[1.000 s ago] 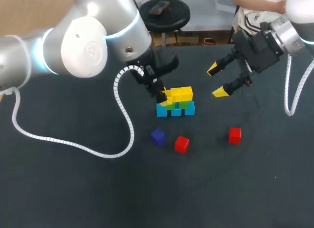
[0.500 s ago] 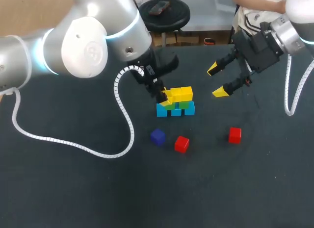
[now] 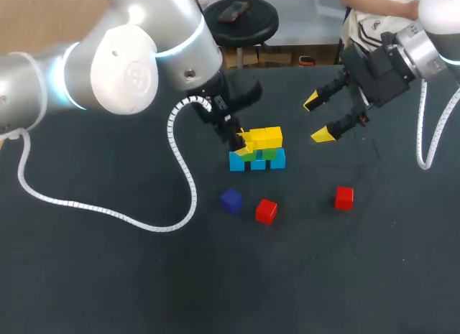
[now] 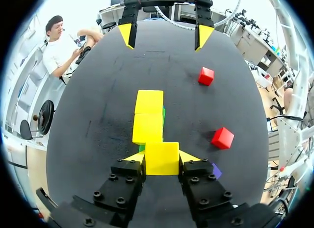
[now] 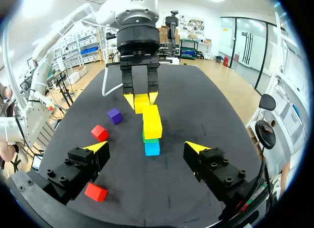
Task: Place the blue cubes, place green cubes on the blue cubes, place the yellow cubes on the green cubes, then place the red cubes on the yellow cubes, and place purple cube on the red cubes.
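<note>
The cube stack (image 3: 259,151) sits mid-table, its long axis running 9 to 3 o'clock in the head view. It has blue cubes (image 3: 257,162) at the bottom, green cubes (image 3: 270,154) over them and two yellow cubes (image 3: 266,137) on top. At its 9 o'clock end a third yellow cube (image 4: 161,158) sits level with that top row — clenched from two sides by the left jaws. From the stack, a purple cube (image 3: 231,200) lies at 7 o'clock, one red cube (image 3: 267,210) at 6 and another red cube (image 3: 343,198) at 4. The right jaws hang spread wide at 2 o'clock — above the table (image 3: 108,276).
</note>
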`<state>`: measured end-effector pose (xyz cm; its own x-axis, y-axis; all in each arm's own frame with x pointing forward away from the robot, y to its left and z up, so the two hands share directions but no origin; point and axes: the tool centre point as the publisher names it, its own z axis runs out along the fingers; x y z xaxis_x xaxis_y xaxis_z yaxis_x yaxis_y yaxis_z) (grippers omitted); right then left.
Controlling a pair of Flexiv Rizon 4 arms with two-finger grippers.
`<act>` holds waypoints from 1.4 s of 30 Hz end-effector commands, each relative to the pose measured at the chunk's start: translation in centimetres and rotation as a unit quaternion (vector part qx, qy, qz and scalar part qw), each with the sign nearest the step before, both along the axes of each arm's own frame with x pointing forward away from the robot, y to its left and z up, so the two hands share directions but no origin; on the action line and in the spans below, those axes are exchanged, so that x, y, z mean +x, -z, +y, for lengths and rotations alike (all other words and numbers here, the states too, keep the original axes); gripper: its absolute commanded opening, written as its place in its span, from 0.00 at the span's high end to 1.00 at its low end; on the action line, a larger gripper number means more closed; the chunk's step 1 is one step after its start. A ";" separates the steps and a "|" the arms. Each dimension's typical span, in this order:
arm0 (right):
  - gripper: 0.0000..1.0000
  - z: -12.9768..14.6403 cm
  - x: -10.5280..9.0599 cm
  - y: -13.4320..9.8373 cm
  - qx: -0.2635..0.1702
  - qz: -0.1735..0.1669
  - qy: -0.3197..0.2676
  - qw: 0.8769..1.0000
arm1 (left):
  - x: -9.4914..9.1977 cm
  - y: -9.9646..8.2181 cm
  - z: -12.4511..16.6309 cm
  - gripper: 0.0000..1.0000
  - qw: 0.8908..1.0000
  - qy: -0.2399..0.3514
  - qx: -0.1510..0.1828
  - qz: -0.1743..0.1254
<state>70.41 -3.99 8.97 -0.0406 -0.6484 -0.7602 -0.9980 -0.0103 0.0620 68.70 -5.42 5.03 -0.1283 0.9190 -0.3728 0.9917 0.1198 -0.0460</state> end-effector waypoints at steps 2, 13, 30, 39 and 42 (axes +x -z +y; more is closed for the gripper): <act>0.00 0.0 -0.1 0.0 0.000 -0.001 0.001 1.000 | 0.4 0.1 -0.1 1.00 1.000 0.001 0.001 0.003; 0.00 0.0 -0.1 0.0 0.000 -0.001 0.001 1.000 | 0.5 0.1 -0.1 1.00 1.000 0.000 0.002 0.002; 0.00 0.0 -0.1 0.0 0.000 -0.001 0.001 1.000 | 0.7 0.2 -0.1 1.00 1.000 -0.002 0.004 0.002; 0.00 0.0 -0.1 0.0 0.000 -0.001 0.001 1.000 | 0.8 0.3 -0.1 1.00 1.000 -0.003 0.004 0.001; 0.00 0.0 -0.1 0.0 0.000 -0.001 0.001 1.000 | 0.8 0.3 -0.1 1.00 1.000 -0.003 0.004 0.000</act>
<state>70.41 -3.99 8.97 -0.0406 -0.6484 -0.7602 -0.9980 -0.0103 0.0620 69.25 -5.47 4.77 -0.1339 0.9196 -0.3692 0.9910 0.1270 -0.0430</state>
